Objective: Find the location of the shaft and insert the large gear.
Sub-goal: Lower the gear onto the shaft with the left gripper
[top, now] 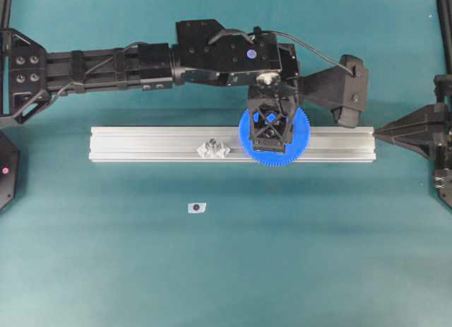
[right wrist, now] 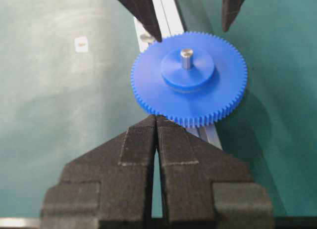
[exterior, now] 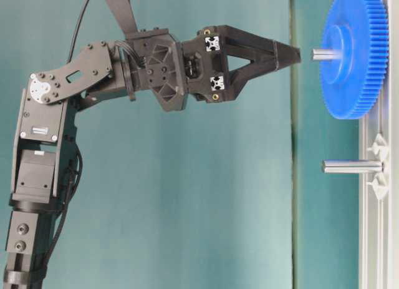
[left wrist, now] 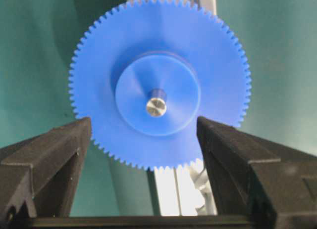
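Fingers (right wrist: pixel 148 155) of my right gripper (right wrist: pixel 156 121) sit pressed together, holding nothing, just short of the rail's right end. Beyond them, I see the large gear (top: pixel 275 135) seated flat on the aluminium rail (top: pixel 141 143) toward that end, the shaft (right wrist: pixel 186 58) poking through its hub. My left gripper (left wrist: pixel 143 127) hovers over it, jaws spread wide, clear of the teeth.
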